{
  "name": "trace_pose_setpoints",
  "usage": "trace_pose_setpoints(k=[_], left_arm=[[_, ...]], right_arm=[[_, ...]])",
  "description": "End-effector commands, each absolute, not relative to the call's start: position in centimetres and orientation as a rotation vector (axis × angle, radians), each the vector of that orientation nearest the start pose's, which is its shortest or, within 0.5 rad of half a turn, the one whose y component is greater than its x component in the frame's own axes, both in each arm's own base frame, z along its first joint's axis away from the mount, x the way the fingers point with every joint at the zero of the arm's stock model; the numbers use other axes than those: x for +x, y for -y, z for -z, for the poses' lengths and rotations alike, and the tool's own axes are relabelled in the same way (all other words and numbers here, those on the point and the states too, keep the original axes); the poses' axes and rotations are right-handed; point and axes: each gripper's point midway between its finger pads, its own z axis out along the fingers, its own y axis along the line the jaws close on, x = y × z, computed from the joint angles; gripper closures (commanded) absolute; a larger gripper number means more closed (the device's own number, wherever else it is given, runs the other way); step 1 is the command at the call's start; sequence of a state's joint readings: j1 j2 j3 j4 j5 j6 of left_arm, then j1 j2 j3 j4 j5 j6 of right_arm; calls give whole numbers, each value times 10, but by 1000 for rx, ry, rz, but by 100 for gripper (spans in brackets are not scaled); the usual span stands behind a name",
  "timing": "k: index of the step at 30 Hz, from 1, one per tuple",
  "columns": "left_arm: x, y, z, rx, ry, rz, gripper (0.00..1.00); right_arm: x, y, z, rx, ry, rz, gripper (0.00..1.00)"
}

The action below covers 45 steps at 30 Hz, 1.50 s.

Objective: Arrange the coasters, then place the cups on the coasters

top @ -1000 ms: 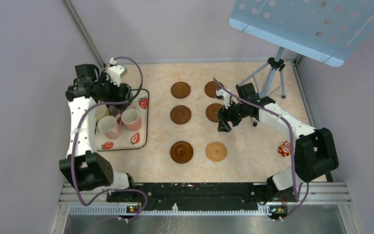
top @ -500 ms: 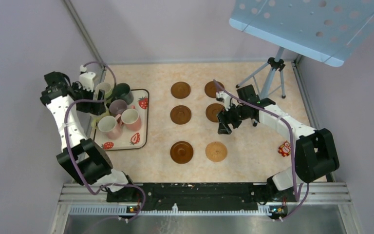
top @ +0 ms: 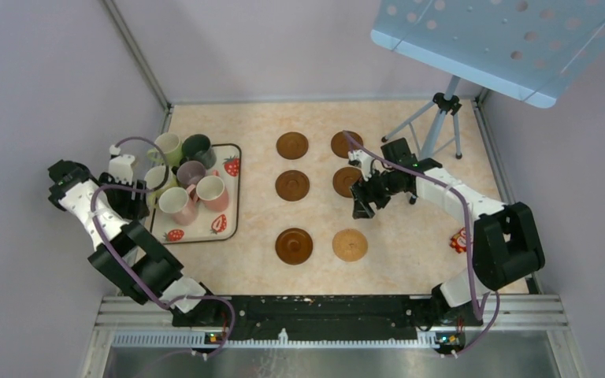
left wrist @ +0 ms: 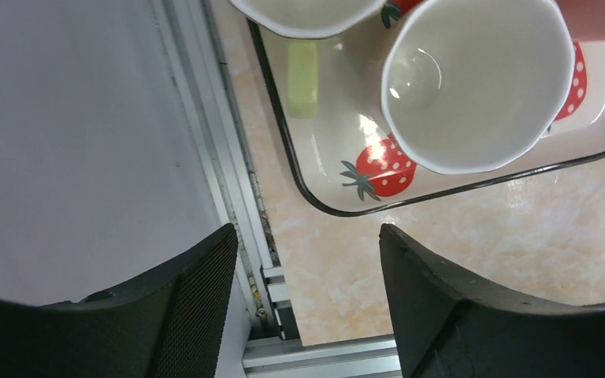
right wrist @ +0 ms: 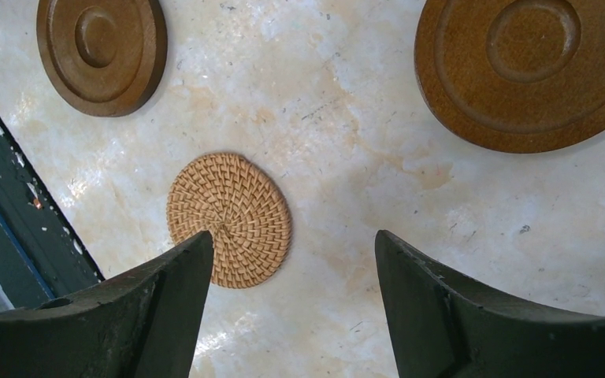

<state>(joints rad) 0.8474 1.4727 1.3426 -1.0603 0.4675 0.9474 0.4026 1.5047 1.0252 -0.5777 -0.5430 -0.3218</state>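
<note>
We are seeing six coasters (top: 292, 184) arranged, all cups (top: 211, 190) sitting on the tray (top: 197, 230), left tool (left wrist: 307, 244) and right tool (right wrist: 293, 244) spread, empty.

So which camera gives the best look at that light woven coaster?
The right wrist view: the woven coaster lies close beneath the camera, its weave clear. The top view shows it only as a small tan disc. The left wrist view misses it.

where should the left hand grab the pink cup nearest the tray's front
Probably pinch its rim wall from above, on the near side: the pink cup stands upright, mouth open; other cups crowd its far side, none its near side.
</note>
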Motion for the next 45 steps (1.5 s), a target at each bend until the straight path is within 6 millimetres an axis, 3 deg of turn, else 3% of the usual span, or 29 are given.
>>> trace_pose_setpoints(k=[1, 9, 17, 22, 31, 45], left_arm=[[253, -203, -157, 345, -2477, -12, 30], [269, -203, -144, 340, -2451, 87, 34], [289, -204, -130, 330, -2446, 124, 37], [302, -200, -120, 332, -2442, 130, 38], [318, -194, -97, 320, -2441, 174, 45], [323, -190, -73, 293, -2429, 218, 54]], right_arm=[[276, -198, -98, -1093, -2316, -720, 26], [278, -196, -99, -1091, -2314, -700, 26], [287, -194, -130, -1063, -2246, -724, 26], [292, -187, -137, -1042, -2223, -717, 26], [292, -180, -139, -1022, -2231, -722, 26], [294, -186, -132, -991, -2247, -781, 27]])
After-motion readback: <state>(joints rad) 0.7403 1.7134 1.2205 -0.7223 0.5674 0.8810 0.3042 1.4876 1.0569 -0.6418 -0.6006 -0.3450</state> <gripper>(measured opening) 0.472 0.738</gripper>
